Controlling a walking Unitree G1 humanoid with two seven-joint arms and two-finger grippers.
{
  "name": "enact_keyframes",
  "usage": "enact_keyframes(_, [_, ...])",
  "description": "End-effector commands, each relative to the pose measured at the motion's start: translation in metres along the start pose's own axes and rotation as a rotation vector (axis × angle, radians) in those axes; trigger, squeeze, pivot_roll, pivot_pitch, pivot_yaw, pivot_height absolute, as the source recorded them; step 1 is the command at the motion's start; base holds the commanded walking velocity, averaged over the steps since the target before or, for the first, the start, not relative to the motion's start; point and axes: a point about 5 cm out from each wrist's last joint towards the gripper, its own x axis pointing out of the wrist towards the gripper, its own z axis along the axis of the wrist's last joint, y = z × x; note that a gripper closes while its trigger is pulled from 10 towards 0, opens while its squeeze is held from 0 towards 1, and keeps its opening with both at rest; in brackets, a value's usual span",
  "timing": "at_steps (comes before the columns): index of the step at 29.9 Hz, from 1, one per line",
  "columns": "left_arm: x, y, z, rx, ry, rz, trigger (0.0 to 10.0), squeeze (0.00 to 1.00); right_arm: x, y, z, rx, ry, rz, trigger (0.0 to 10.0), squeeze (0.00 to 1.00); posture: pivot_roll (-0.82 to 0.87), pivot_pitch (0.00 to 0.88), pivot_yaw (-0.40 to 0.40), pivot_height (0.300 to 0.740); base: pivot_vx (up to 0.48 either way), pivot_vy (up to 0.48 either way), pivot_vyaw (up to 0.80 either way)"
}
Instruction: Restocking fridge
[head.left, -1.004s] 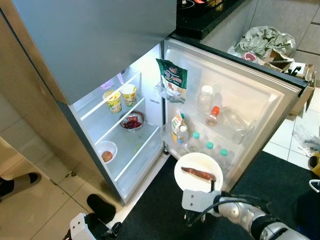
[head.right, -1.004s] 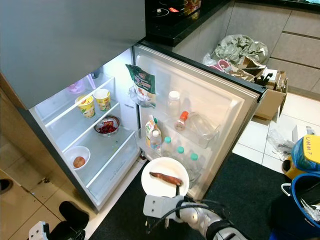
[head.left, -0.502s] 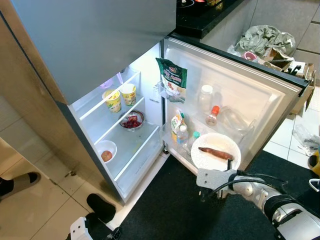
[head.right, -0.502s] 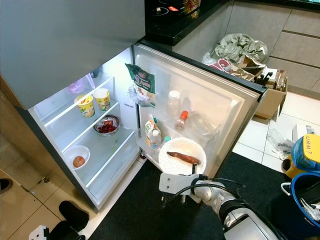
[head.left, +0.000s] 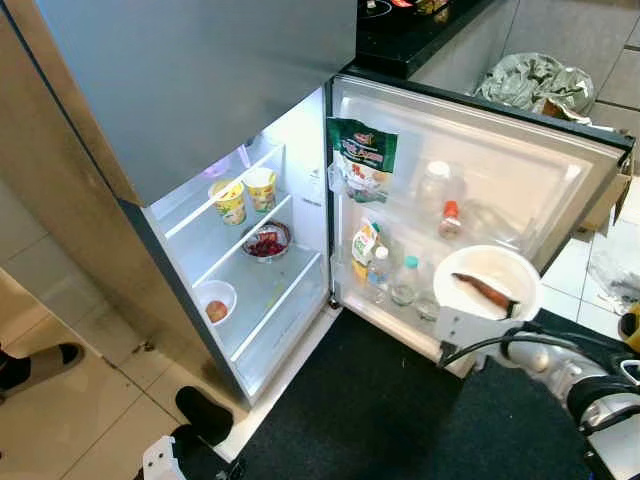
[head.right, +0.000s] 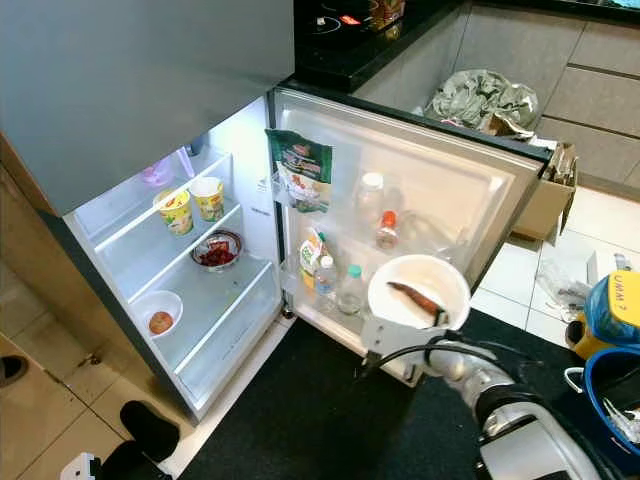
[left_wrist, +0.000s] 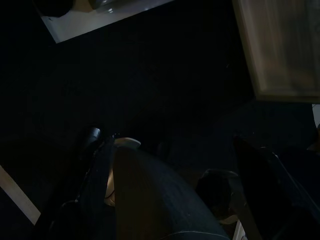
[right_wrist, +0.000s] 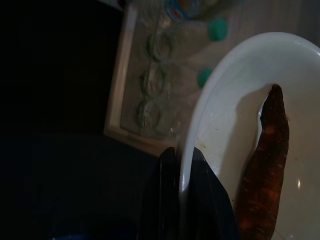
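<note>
right end effector: clamped on the rim of the white plate, right of centre in the frame.
plate load: a brown sweet potato lies loose on it, so keep the plate level.
left end effector: dark wrist view, cannot tell.
door bottles: just beyond the plate; swing clear.
target: open middle fridge shelf, left of centre.

No print is sharp enough to read: the green pouch and yellow cups bear only blurred lettering.
</note>
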Motion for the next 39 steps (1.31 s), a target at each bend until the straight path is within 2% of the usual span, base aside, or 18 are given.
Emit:
enact_keyframes(1, [0.0, -0.001, -0.009, -0.007, 0.026, 0.003, 10.0, 0.0, 0.001, 0.003, 0.004, 0.033, -0.017, 0.002, 10.0, 0.0, -0.02, 0.024, 0.01, 0.74, 0.0, 0.0, 0.0])
enact_keyframes(3, [-0.001, -0.001, -0.009, -0.007, 0.028, 0.005, 10.0, 0.0, 0.002, 0.006, 0.007, 0.031, -0.026, 0.009, 10.0, 0.0, -0.02, 0.024, 0.01, 0.74, 0.0, 0.0, 0.0])
enact_keyframes(4, [-0.001, -0.001, -0.009, -0.006, 0.029, 0.006, 10.0, 0.0, 0.004, 0.013, 0.014, 0.049, -0.057, 0.027, 10.0, 0.0, -0.03, 0.026, 0.009, 0.74, 0.0, 0.0, 0.0])
enact_keyframes(6, [0.0, -0.002, -0.011, 0.003, 0.035, 0.008, 10.0, 0.0, 0.008, 0.035, 0.034, 0.142, -0.144, 0.055, 10.0, 0.0, -0.03, 0.026, 0.009, 0.74, 0.0, 0.0, 0.0])
enact_keyframes(9, [0.0, -0.003, -0.011, 0.012, 0.039, 0.009, 10.0, 0.0, 0.009, 0.044, 0.042, 0.179, -0.177, 0.072, 10.0, 0.0, -0.03, 0.026, 0.009, 0.74, 0.0, 0.0, 0.0])
enact_keyframes(12, [0.001, -0.003, -0.011, 0.068, 0.041, 0.03, 10.0, 0.0, 0.01, 0.076, 0.055, 0.27, -0.193, 0.124, 10.0, 0.0, -0.02, 0.026, 0.01, 0.74, 0.0, 0.0, 0.51])
enact_keyframes(13, [0.001, -0.003, -0.011, 0.068, 0.041, 0.03, 10.0, 0.0, 0.01, 0.076, 0.055, 0.27, -0.193, 0.124, 10.0, 0.0, -0.02, 0.026, 0.01, 0.74, 0.0, 0.0, 0.77])
enact_keyframes(15, [0.003, -0.004, -0.009, 0.115, 0.029, 0.063, 10.0, 0.0, 0.008, 0.099, 0.055, 0.302, -0.161, 0.168, 10.0, 0.0, -0.02, 0.017, 0.004, 0.74, 0.0, 0.0, 0.77])
enact_keyframes(16, [0.003, -0.004, -0.009, 0.115, 0.029, 0.063, 10.0, 0.0, 0.008, 0.099, 0.055, 0.302, -0.161, 0.168, 10.0, 0.0, -0.02, 0.017, 0.004, 0.74, 0.0, 0.0, 0.77])
enact_keyframes(17, [0.004, -0.005, -0.008, 0.129, 0.026, 0.075, 10.0, 0.0, 0.005, 0.116, 0.047, 0.313, -0.116, 0.201, 10.0, 0.0, -0.02, 0.011, 0.003, 0.74, 0.0, 0.0, 0.77])
enact_keyframes(20, [0.004, -0.006, -0.008, 0.132, 0.027, 0.076, 10.0, 0.0, 0.004, 0.121, 0.045, 0.316, -0.101, 0.21, 10.0, 0.0, -0.02, 0.011, 0.003, 0.74, 0.0, 0.0, 0.77])
enact_keyframes(23, [0.008, -0.013, -0.011, 0.162, 0.033, 0.065, 10.0, 0.0, -0.005, 0.144, 0.019, 0.331, 0.005, 0.251, 10.0, 0.0, -0.02, 0.0, 0.006, 0.74, 0.0, 0.0, 0.78])
enact_keyframes(26, [0.01, -0.016, -0.012, 0.182, 0.045, 0.054, 10.0, 0.0, -0.008, 0.147, 0.007, 0.341, 0.047, 0.25, 10.0, 0.0, -0.03, 0.005, 0.013, 0.74, 0.0, 0.0, 0.78])
enact_keyframes(29, [0.013, -0.021, -0.01, 0.244, 0.067, 0.049, 10.0, 0.0, -0.008, 0.138, -0.004, 0.351, 0.076, 0.22, 10.0, 0.0, -0.01, 0.007, 0.005, 0.74, 0.0, 0.0, 0.78])
enact_keyframes(30, [0.013, -0.021, -0.01, 0.244, 0.067, 0.049, 10.0, 0.0, -0.008, 0.138, -0.004, 0.351, 0.076, 0.22, 10.0, 0.0, -0.01, 0.007, 0.005, 0.74, 0.0, 0.0, 0.78])
enact_keyframes(32, [0.019, -0.027, 0.004, 0.244, 0.032, 0.026, 10.0, 0.0, -0.007, 0.128, -0.006, 0.358, 0.084, 0.185, 10.0, 0.0, 0.0, 0.002, -0.017, 0.74, 0.0, 0.0, 0.77])
enact_keyframes(36, [0.021, -0.03, 0.014, 0.24, 0.002, 0.02, 10.0, 0.0, -0.005, 0.124, -0.005, 0.353, 0.086, 0.179, 10.0, 0.0, 0.0, 0.001, -0.029, 0.74, 0.0, 0.0, 0.78])
enact_keyframes(39, [0.02, -0.027, 0.011, 0.247, 0.024, 0.04, 10.0, 0.0, -0.003, 0.128, 0.006, 0.27, 0.065, 0.226, 10.0, 0.0, -0.02, 0.005, -0.019, 0.74, 0.0, 0.0, 0.78])
